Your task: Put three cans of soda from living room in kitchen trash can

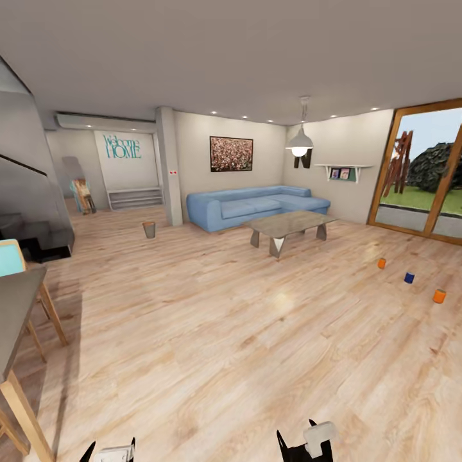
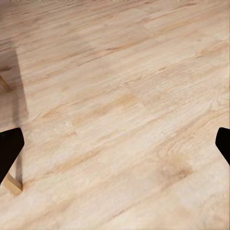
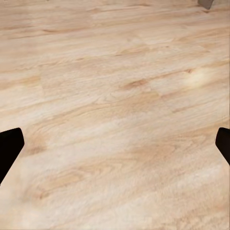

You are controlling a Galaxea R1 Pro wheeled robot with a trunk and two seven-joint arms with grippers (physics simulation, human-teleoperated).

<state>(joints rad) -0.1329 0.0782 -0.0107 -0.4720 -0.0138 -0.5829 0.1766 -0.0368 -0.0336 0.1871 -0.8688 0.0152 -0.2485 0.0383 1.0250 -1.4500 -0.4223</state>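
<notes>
Three cans of soda stand on the light wood floor at the right in the head view: an orange one (image 1: 382, 263), a blue one (image 1: 409, 277) and a second orange one (image 1: 439, 296). The small grey tash can (image 1: 149, 229) sits far back on the floor beside a pillar. My left gripper (image 1: 110, 448) and right gripper (image 1: 296, 433) show at the bottom edge, far from the cans. Both are open and empty; in the wrist views the left gripper (image 2: 115, 148) and the right gripper (image 3: 115, 148) hang over bare floorboards with their dark fingertips wide apart.
A blue corner sofa (image 1: 256, 206) and a low grey coffee table (image 1: 289, 224) stand at the back centre. Wood-framed glass doors (image 1: 427, 173) close the right side. A wooden table with a chair (image 1: 19, 301) juts in at the left, near a dark staircase (image 1: 32, 212).
</notes>
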